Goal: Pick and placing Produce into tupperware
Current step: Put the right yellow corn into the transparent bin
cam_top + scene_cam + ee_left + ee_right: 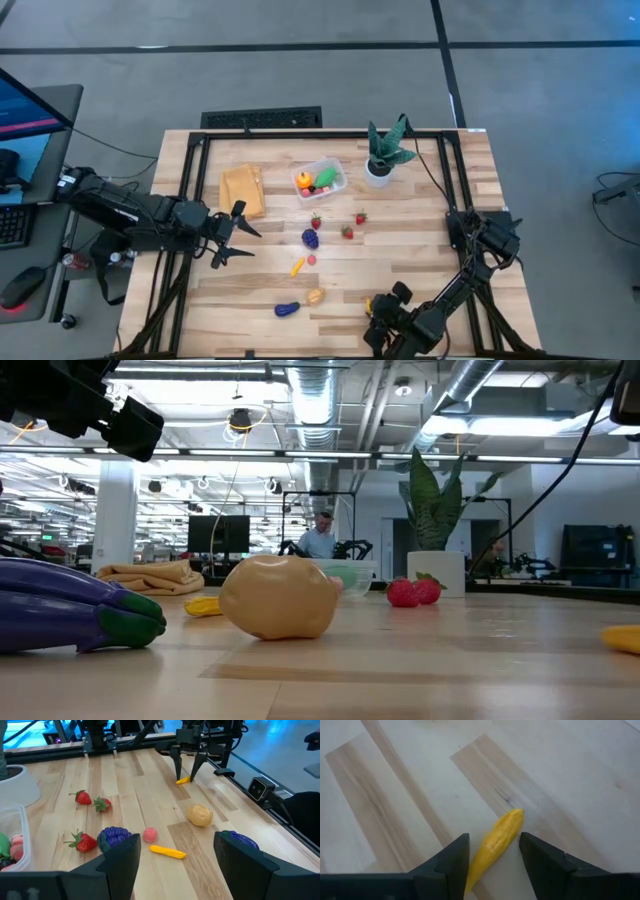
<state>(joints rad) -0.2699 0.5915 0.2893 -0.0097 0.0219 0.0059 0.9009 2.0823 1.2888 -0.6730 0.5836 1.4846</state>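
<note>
While a yellow piece (497, 842) lies flat on the desk (420, 250) at its near edge, the right tool (492, 860) hangs right over it, fingers apart, one on each side of the piece and not yet closed on it. That looks like the pick in hand. From the left wrist view you can see the same tool slanting down at the yellow bit, well apart from everything else.

To do this well, I'd say drop until the fingers (445, 865) reach the wood, keep the piece centred between them, and squeeze across its narrow width, not along its length. It's slim and smooth; an off-centre pinch could flick it away.

Then comes a long carry: the tupperware (322, 180) sits toward the far side of the desk, between the tan cloth (242, 190) and the potted plant (385, 155), already holding an orange, a green and a red piece. Still loose on the desk: strawberries (347, 232), purple grapes (310, 238), another yellow piece (297, 267), a tan potato-like lump (316, 296) and the eggplant (287, 309).

The left tool (228, 235) waits over the left side, fingers spread wide, holding nothing.
</note>
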